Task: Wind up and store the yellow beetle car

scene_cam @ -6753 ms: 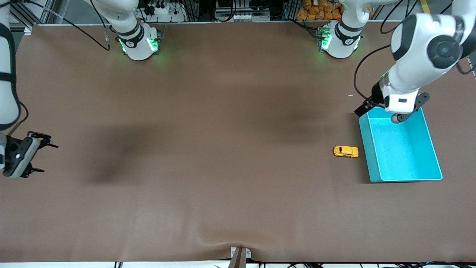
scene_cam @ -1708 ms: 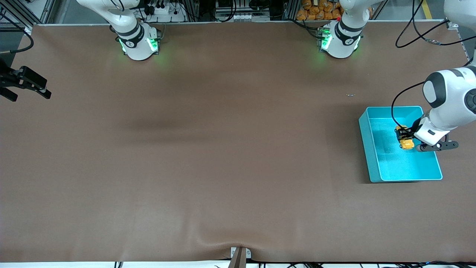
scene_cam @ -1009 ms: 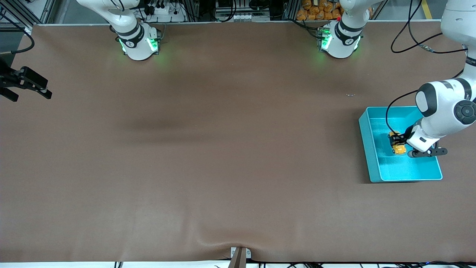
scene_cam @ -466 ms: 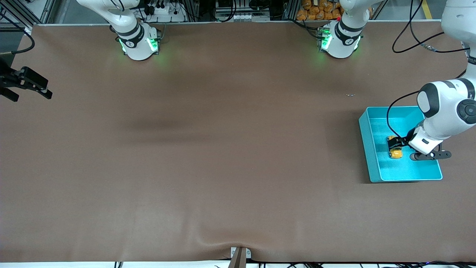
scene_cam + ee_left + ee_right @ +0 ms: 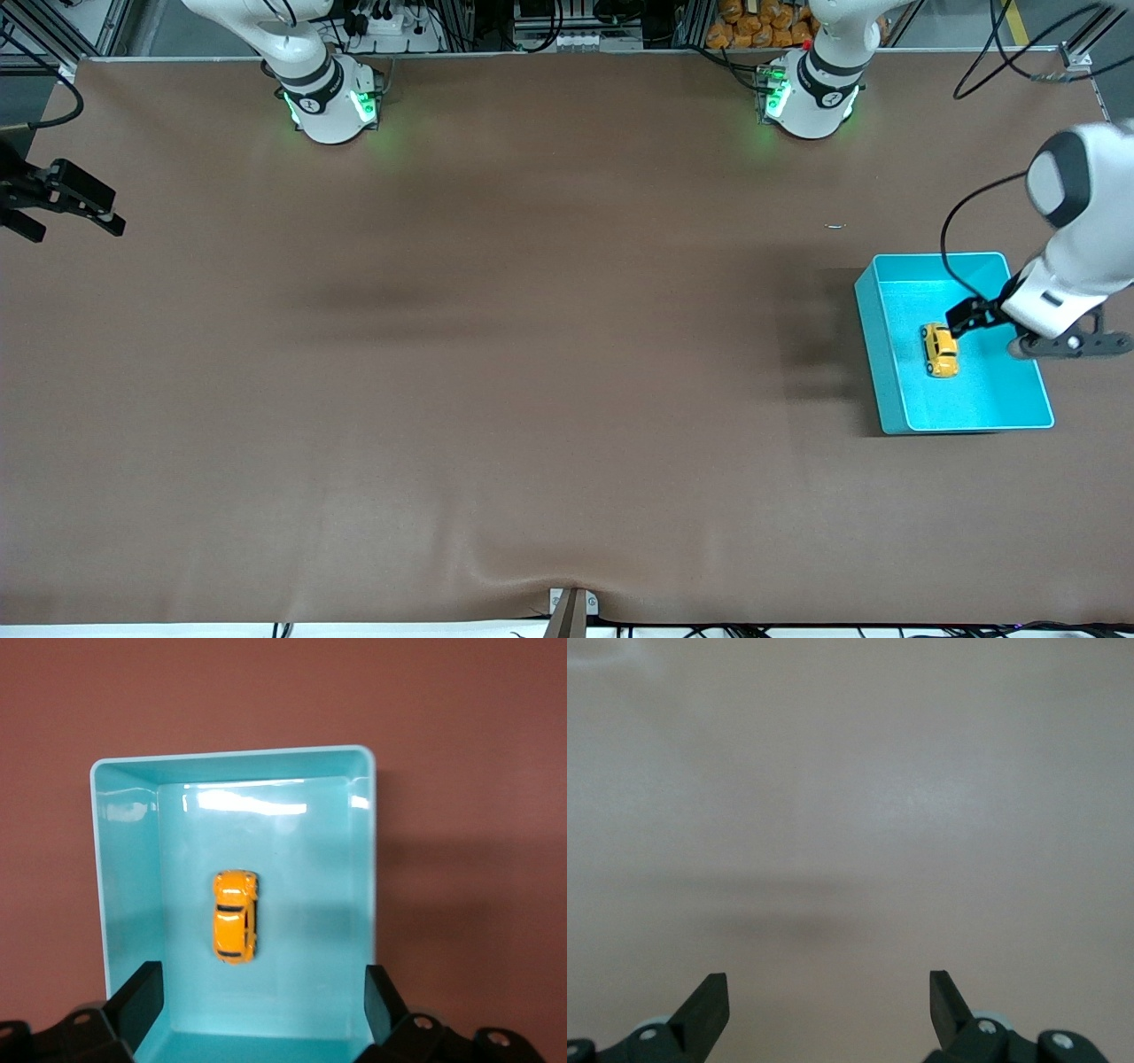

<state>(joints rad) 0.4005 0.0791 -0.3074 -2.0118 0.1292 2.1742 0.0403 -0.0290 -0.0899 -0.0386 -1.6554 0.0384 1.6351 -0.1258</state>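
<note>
**Inspector:** Start with the table (image 5: pixel 532 372) and work down in size.

**Assistant:** It is covered in brown cloth. The only loose items on it are the teal bin (image 5: pixel 889 372), toward the left arm's end, and a tiny pale scrap (image 5: pixel 835 226) farther from the front camera than the bin.

**Inspector:** The task item?

**Assistant:** The yellow beetle car (image 5: pixel 939 349) sits on its wheels on the bin floor, about mid-bin and clear of every wall. The left wrist view shows it upright and free of any contact (image 5: pixel 235 916).

**Inspector:** Grippers?

**Assistant:** The left gripper (image 5: pixel 974 317) hangs over the bin, above the car; its fingers are spread wide and hold nothing. The right gripper (image 5: pixel 62 199) waits over the table's edge at the right arm's end, fingers likewise spread and empty, with bare cloth below it.

**Inspector:** Progress?

**Assistant:** In my judgement the storing step is done, since the car is in the bin and released. Whether it was wound cannot be told from here. What appears left is for the left arm to clear away.

**Inspector:** Obstructions?

**Assistant:** None evident. The bin walls and the car are the only things near the left gripper's fingers.
</note>
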